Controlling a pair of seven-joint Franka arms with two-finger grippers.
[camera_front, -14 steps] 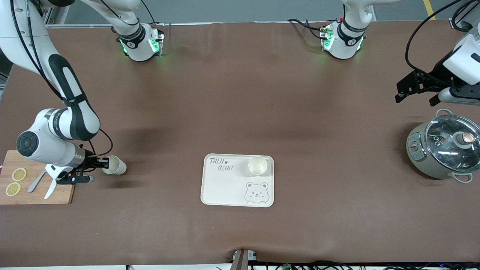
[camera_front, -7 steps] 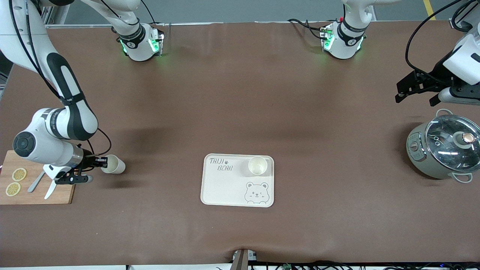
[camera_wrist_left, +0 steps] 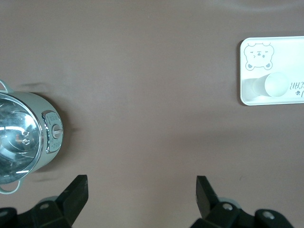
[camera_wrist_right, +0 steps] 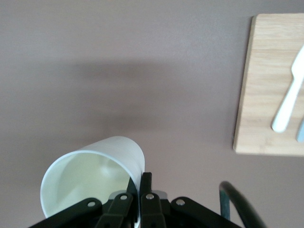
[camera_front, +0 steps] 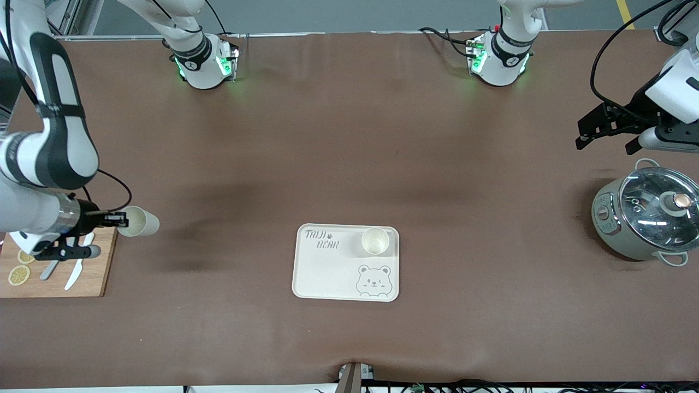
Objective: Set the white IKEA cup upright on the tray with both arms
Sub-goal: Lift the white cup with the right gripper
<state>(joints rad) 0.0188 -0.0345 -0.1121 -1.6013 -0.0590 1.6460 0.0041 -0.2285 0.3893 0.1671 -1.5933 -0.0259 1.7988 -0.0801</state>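
My right gripper (camera_front: 121, 220) is shut on the rim of a white cup (camera_front: 141, 222). It holds the cup on its side in the air, over the table beside the cutting board's edge. In the right wrist view the fingertips (camera_wrist_right: 147, 179) pinch the wall of that cup (camera_wrist_right: 92, 168), one inside and one outside. A second white cup (camera_front: 375, 240) stands upright on the cream tray (camera_front: 327, 273), at its corner toward the left arm's end. My left gripper (camera_front: 582, 134) waits open and empty in the air by the pot; its wrist view shows the tray (camera_wrist_left: 285, 52) far off.
A wooden cutting board (camera_front: 93, 273) with lemon slices (camera_front: 19, 274) and white utensils (camera_front: 73, 275) lies at the right arm's end. A grey pot with a glass lid (camera_front: 647, 213) stands at the left arm's end, also seen in the left wrist view (camera_wrist_left: 23, 137).
My right gripper has lifted the cup off the table and carried it toward the right arm's end, beside the cutting board's edge. The left arm has not moved.
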